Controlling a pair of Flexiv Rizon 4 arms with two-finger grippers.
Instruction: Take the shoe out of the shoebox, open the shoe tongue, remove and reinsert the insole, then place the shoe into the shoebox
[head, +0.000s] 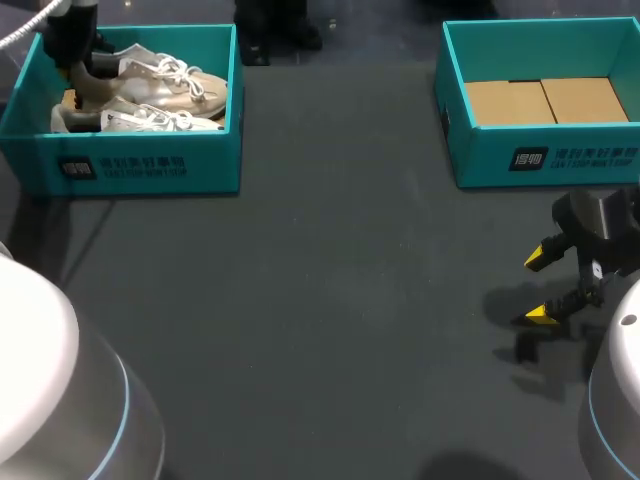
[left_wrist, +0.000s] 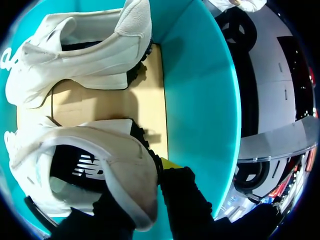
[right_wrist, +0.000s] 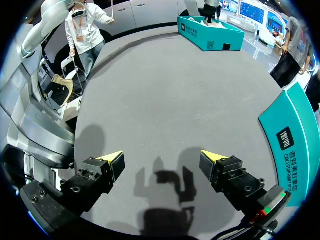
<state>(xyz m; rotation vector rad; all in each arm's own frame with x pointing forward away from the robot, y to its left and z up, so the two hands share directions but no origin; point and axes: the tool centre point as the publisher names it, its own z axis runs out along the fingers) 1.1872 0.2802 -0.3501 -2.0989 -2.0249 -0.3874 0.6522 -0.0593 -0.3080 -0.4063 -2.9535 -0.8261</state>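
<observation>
Two cream-white laced shoes lie in the teal shoebox (head: 150, 170) at the table's far left. My left gripper (head: 85, 80) reaches down into the box's left end. In the left wrist view, that left gripper (left_wrist: 150, 177) is shut on the heel of the nearer shoe (left_wrist: 95, 160), with one yellow fingertip (left_wrist: 167, 163) showing outside the heel. The other shoe (left_wrist: 80, 55) lies ahead on the cardboard floor. My right gripper (head: 540, 287) hovers open near the table's right edge, and in its own view the right gripper (right_wrist: 162, 157) has only bare table between its fingers.
A second teal box (head: 545, 160) with a bare cardboard floor stands at the far right, just beyond my right gripper; its wall (right_wrist: 295, 135) shows beside that gripper. The grey tabletop (head: 320, 320) stretches between the two boxes.
</observation>
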